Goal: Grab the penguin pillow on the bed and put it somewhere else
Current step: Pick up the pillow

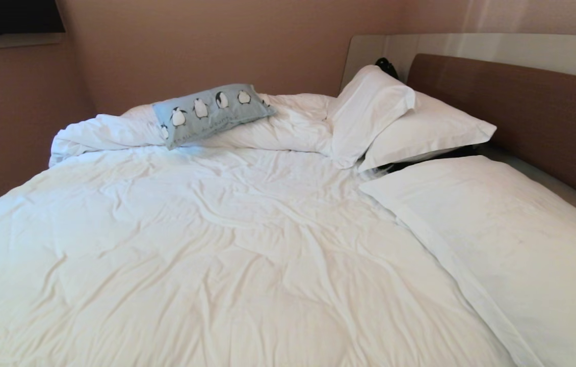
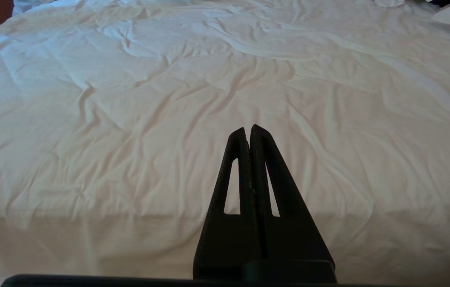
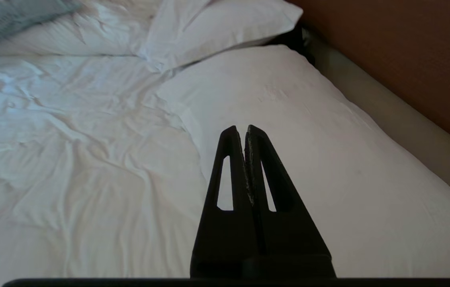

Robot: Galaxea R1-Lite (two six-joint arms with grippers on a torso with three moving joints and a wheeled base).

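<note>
In the head view, the large bed (image 1: 227, 244) with its rumpled white duvet filled nearly the whole scene, and neither arm showed. The small rectangular blue-grey penguin pillow (image 1: 211, 113), printed with a row of black-and-white penguins, lay tilted on the bunched-up roll of duvet at about eleven o'clock, well apart from the white pillows. Two plain white pillows (image 1: 395, 120) were stacked and leaning at about one o'clock, just beside the brown wooden headboard (image 1: 522, 117), and a third flat white pillow (image 1: 502, 239) lay at about four o'clock along that headboard. In the left wrist view, the black left claw (image 2: 249, 129) had its two fingers pressed together, holding nothing, and hung above the near edge of the wrinkled duvet, over bare bedding. In the right wrist view, the black right claw (image 3: 245, 129) was likewise closed tight and empty, poised above the seam where the flat white pillow met the duvet, with the headboard to one side. A blurred corner of the penguin pillow appeared in that view at about ten o'clock, far from the fingertips.
</note>
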